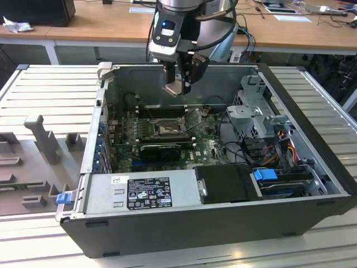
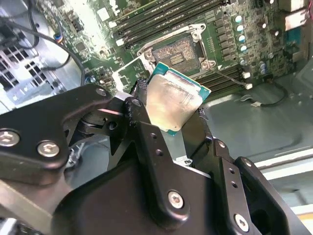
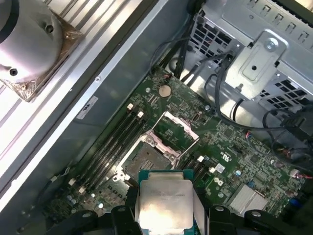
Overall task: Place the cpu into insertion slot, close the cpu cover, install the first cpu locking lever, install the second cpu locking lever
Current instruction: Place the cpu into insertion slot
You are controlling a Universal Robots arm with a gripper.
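Observation:
My gripper (image 1: 177, 86) hangs over the open computer case (image 1: 290, 95), shut on the cpu (image 1: 173, 88). The chip's silver-grey top faces the cameras in both wrist views, held by its edges between the black fingers (image 2: 139, 105), cpu (image 2: 173, 102), cpu (image 3: 164, 205). It is well above the motherboard and touches nothing else. The insertion slot (image 1: 165, 129) lies bare below, slot (image 3: 146, 159), slot (image 2: 178, 51). The cpu cover (image 3: 174, 130) is swung open beside the slot, cover (image 2: 126, 74). A thin locking lever (image 2: 229, 79) stands free next to the socket.
A long black card (image 1: 160, 149) lies just in front of the socket, with memory slots (image 3: 113, 143) on the other side. A grey power supply (image 1: 139, 192) fills the case's front. The drive cage (image 1: 254, 111) and loose cables (image 1: 279, 145) are at the exterior view's right.

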